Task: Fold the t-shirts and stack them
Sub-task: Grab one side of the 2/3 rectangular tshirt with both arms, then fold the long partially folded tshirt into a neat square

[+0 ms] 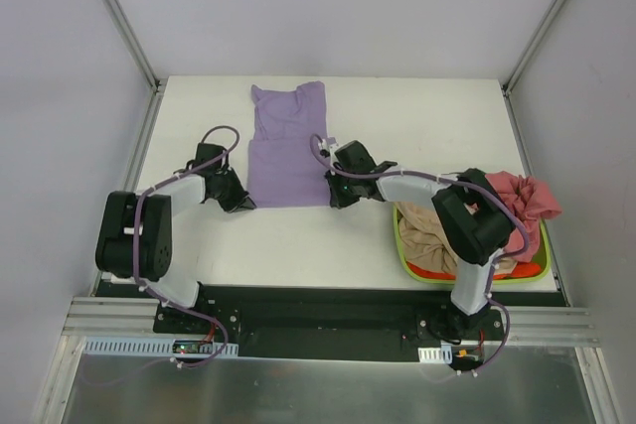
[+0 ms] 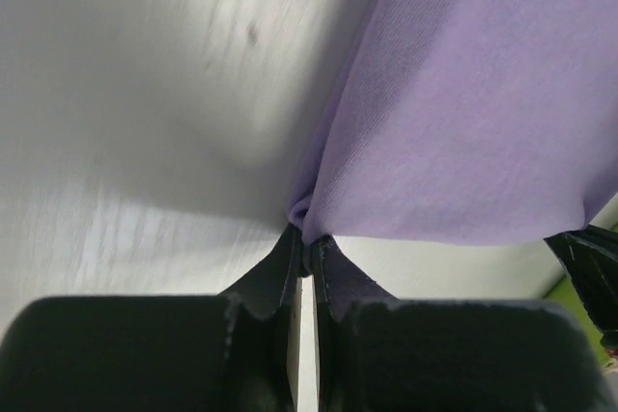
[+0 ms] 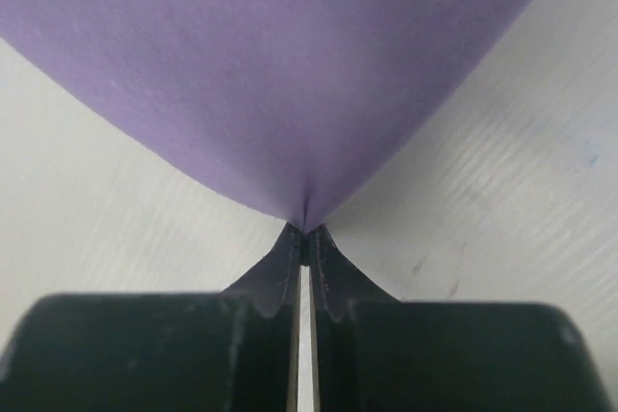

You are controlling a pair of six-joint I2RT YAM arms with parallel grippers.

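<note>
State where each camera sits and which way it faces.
Top external: above, behind the bases, looking down on the table; left arm and right arm show.
Left wrist: on its arm, looking along the left end effector, shut on the purple t-shirt.
Right wrist: likewise; right end effector pinches the same shirt.
All share that shirt.

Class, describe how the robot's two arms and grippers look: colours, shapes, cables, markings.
Both arms match: the left arm and right arm have pale grey links between chunky black joint housings, with a thin lilac cable looping along each. The left gripper and right gripper are matte black, fingers tapering to thin tips. No markings show.
</note>
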